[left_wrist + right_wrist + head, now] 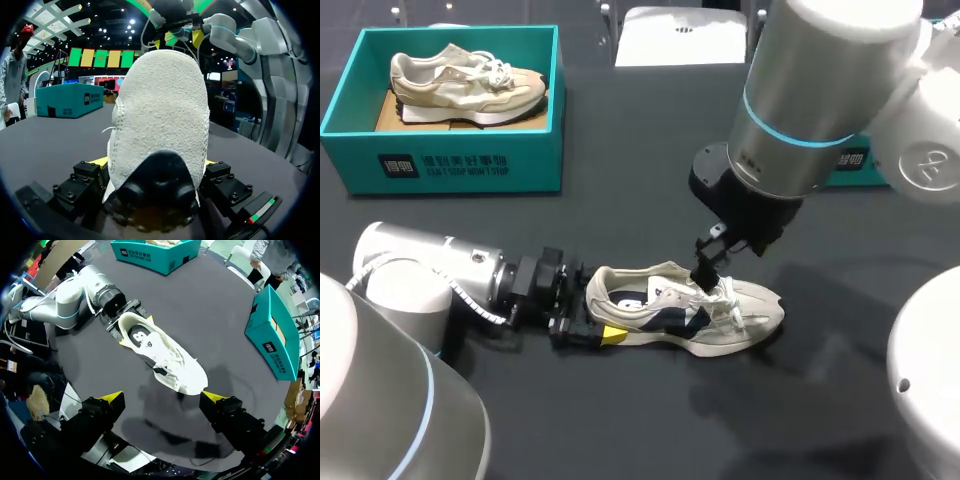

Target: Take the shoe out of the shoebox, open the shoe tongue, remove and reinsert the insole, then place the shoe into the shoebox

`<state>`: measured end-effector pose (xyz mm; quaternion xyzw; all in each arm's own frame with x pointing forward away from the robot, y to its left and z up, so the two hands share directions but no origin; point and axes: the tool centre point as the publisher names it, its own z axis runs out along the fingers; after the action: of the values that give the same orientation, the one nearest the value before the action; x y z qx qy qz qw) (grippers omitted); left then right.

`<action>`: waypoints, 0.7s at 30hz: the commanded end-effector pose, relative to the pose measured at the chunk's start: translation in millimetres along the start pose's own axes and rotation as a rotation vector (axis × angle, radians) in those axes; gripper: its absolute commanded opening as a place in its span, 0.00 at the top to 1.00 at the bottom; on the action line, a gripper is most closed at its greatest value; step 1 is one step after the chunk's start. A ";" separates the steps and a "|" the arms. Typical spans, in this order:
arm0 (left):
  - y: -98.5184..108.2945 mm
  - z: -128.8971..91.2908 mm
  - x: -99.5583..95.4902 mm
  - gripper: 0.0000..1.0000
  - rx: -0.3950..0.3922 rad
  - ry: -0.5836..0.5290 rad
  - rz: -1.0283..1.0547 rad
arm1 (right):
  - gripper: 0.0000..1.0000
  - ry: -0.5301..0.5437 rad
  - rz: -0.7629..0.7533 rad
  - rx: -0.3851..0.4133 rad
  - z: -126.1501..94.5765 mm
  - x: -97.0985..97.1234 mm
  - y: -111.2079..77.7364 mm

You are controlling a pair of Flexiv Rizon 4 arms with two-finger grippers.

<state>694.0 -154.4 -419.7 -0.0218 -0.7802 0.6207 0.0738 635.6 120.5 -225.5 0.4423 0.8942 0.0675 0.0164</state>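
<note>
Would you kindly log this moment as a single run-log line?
left gripper: shut on shoe heel | right gripper: open above shoe | shoe: on table

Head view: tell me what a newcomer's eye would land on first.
A white and navy shoe sits mid-table, its heel pinched in the left claw, while the right claw hangs open above its laces. At the table's far left, a teal shoebox holds a beige shoe.
</note>
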 end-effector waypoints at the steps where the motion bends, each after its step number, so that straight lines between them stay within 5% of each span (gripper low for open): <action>1: 0.6 0.4 0.6 1.00 -0.003 -0.001 -0.001 | 0.00 -0.163 0.311 0.038 7.6 28.7 22.2; 5: 0.6 0.4 0.6 1.00 -0.003 -0.001 -0.001 | 0.00 -0.160 0.486 0.126 8.5 40.0 18.9; 15: 0.6 0.4 0.6 1.00 -0.003 -0.001 -0.001 | 0.00 -0.160 0.486 0.126 8.5 40.0 18.9; 21: 0.6 0.4 0.6 1.00 -0.003 -0.001 -0.001 | 0.00 -0.280 0.664 0.128 23.3 62.6 50.1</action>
<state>694.0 -154.4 -419.7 -0.0218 -0.7802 0.6207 0.0738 635.6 176.7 -226.4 0.6971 0.7163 0.0097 0.0290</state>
